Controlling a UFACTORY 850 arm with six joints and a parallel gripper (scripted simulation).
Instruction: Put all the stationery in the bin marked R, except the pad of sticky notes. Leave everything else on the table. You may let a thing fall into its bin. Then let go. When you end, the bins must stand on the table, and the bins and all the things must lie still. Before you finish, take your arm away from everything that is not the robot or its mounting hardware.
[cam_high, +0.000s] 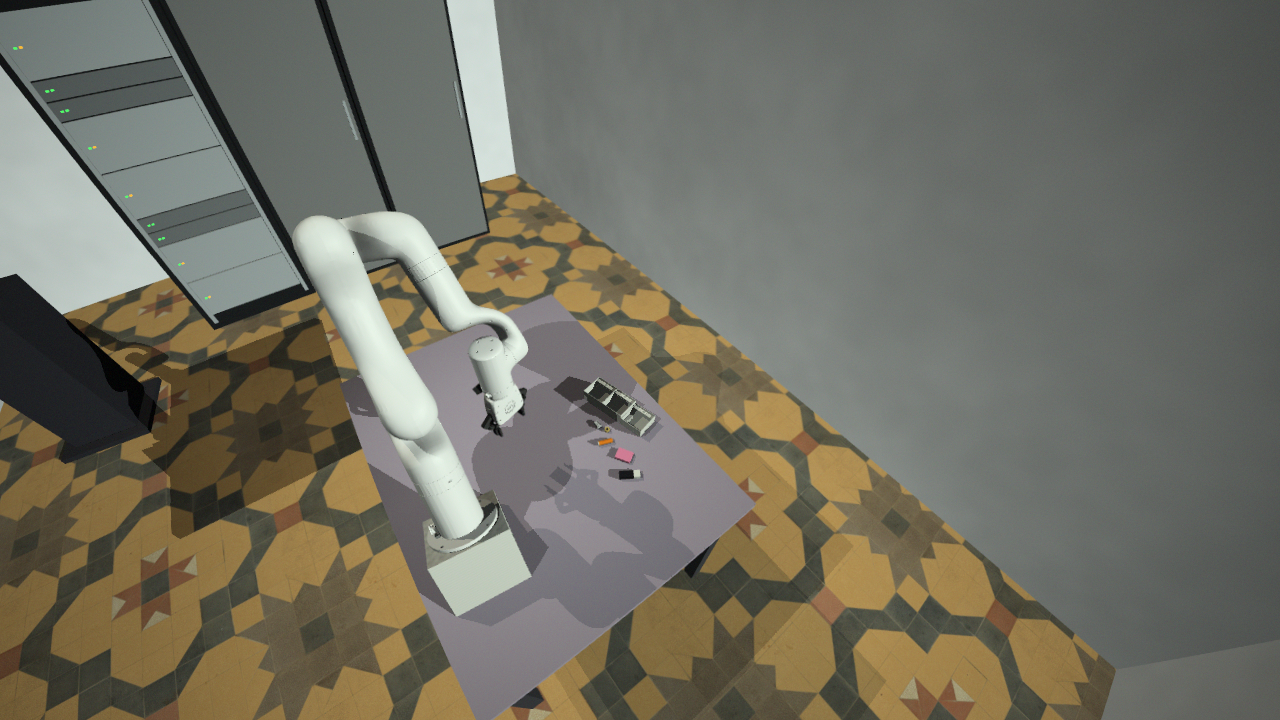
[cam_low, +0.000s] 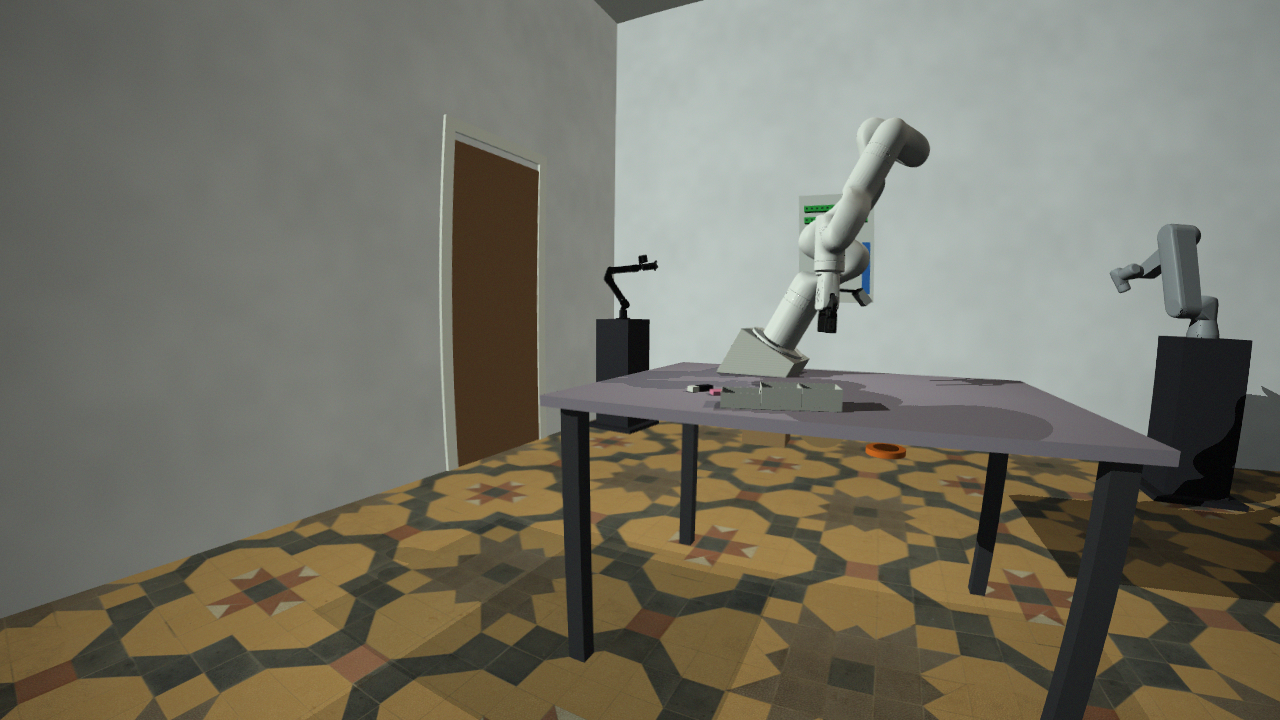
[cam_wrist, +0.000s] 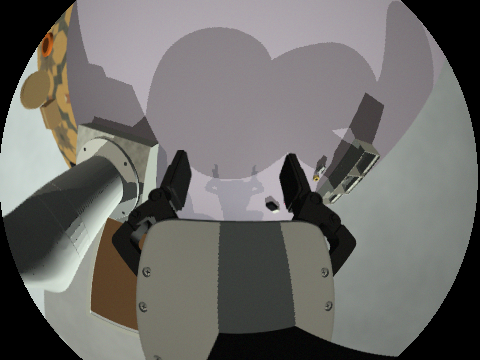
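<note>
My gripper (cam_high: 494, 429) hangs open and empty well above the purple table, left of the objects; it also shows in the wrist view (cam_wrist: 234, 170) and in the exterior view (cam_low: 827, 327). A grey row of bins (cam_high: 619, 404) stands at the table's far right side, and shows side-on in the exterior view (cam_low: 780, 396). I cannot read the bin marks. In front of it lie a small dark cylindrical thing (cam_high: 594, 424), an orange thing (cam_high: 603, 440), a pink pad of sticky notes (cam_high: 624, 454) and a black and white thing (cam_high: 625, 473).
The arm's grey base block (cam_high: 476, 564) stands at the table's near left. An orange ring (cam_low: 886, 450) lies on the floor beyond the table. Other arms on black pedestals (cam_low: 1194, 411) stand off the table.
</note>
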